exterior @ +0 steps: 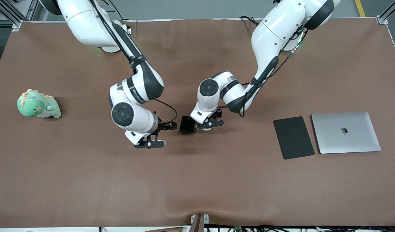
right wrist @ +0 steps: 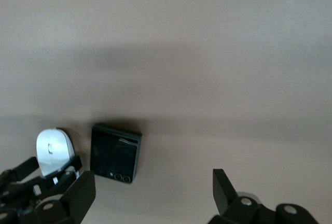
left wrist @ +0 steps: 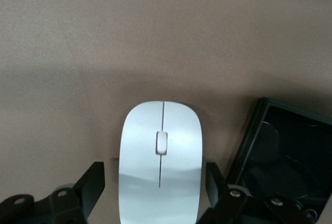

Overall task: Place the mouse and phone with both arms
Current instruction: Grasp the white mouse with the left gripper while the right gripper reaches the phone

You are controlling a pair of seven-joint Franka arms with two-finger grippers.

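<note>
**Inspector:** Where is the mouse (left wrist: 160, 159)?

**Assistant:** Flat on the table, directly under the left gripper (left wrist: 155, 182). Its body lies between that gripper's two fingers (left wrist: 94, 180), one on each long side. A sliver of table shows on both sides, so the fingers stand apart from the shell, not yet clamping it. I judge the straddle is set up to pinch the mouse across its width.

**Inspector:** And the phone (exterior: 187, 124)?

**Assistant:** Flat on the table just beside the mouse, toward the right arm's end. It lies outside the left gripper's fingers, close to one of them, so a squeeze should take the mouse alone.

**Inspector:** The right gripper (right wrist: 153, 190)?

**Assistant:** Fingers spread wide, nothing between them. It hangs over bare table near the phone and is not yet lined up with it.

**Inspector:** Anything else?

**Assistant:** A dark mouse pad (exterior: 293, 137) and a closed silver laptop (exterior: 345, 132) lie side by side, well apart toward the left arm's end; likely the destinations. A green plush toy (exterior: 38, 104) sits well apart toward the right arm's end.
</note>
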